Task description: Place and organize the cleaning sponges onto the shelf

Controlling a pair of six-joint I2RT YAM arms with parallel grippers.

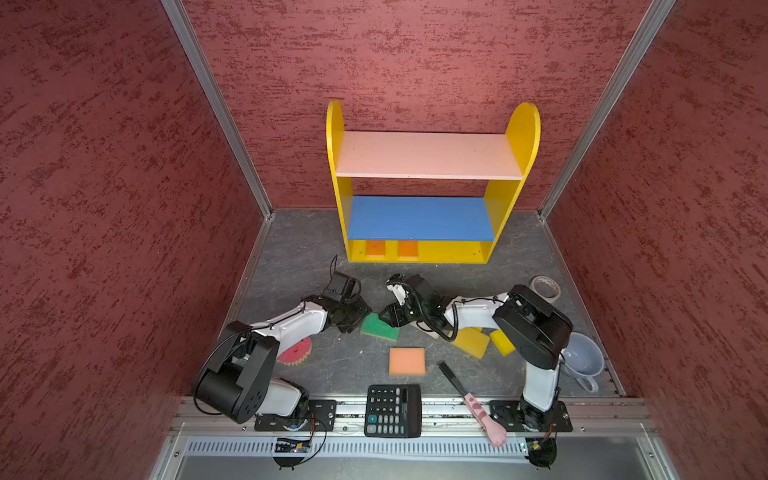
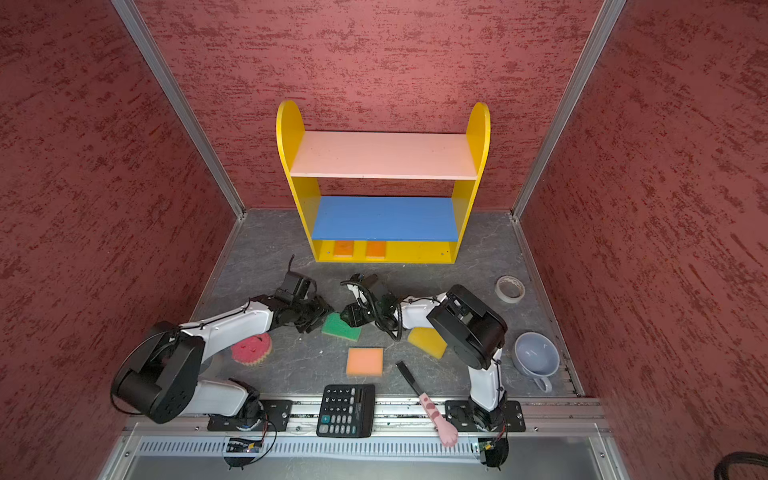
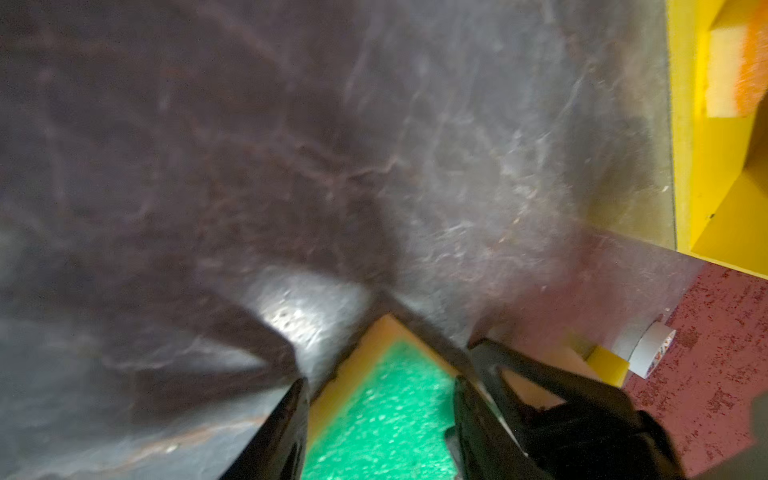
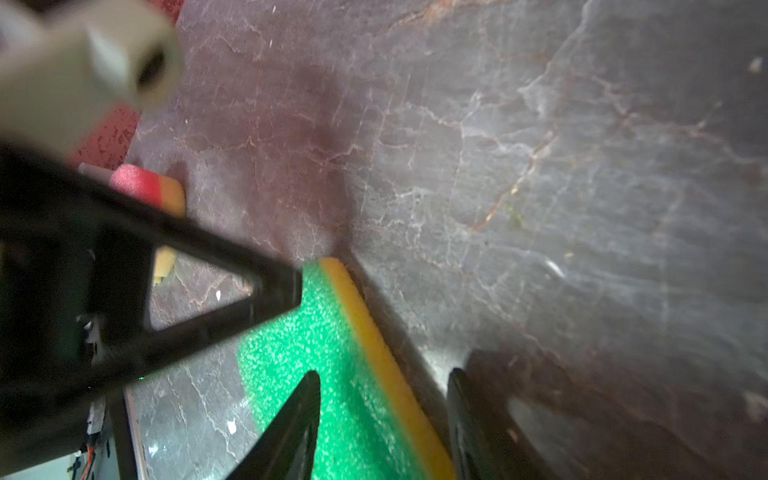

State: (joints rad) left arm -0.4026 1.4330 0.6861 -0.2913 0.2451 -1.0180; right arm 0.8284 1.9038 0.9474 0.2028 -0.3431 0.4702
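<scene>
The shelf (image 1: 524,124) holds two orange sponges (image 1: 375,248) on its bottom board. Mid-frame, both my jaws straddle the green sponge (image 1: 379,328) half-open; I can't tell if they grip.

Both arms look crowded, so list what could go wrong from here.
1. Both the left gripper and right gripper sit at the green sponge; they could collide, or pull it against each other.
2. The right gripper straddles only the sponge's edge, one finger over the green top; closing there may pinch shallowly and slip.
</scene>
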